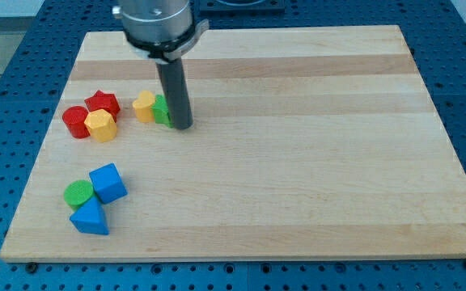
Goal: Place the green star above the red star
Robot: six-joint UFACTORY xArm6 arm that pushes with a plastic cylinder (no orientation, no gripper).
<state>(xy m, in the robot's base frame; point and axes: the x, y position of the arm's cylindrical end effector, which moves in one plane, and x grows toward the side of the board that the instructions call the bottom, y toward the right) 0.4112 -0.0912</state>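
Blue triangle [90, 218] sits nearest, irrelevant; my tip [182, 126] (bare rod, nothing to clamp) touches the green star [162, 111] on its right, red star [102, 103] further left, so push goes left and up.

This looks like a robotics lab bench — a pale wooden board of glued strips [298, 162] lies on a blue perforated metal table [31, 48] with a regular grid of mounting holes. A grey metal robot arm mount [158, 20] hangs over the board. At the view's top the background is probably more equipment — too cropped to tell.
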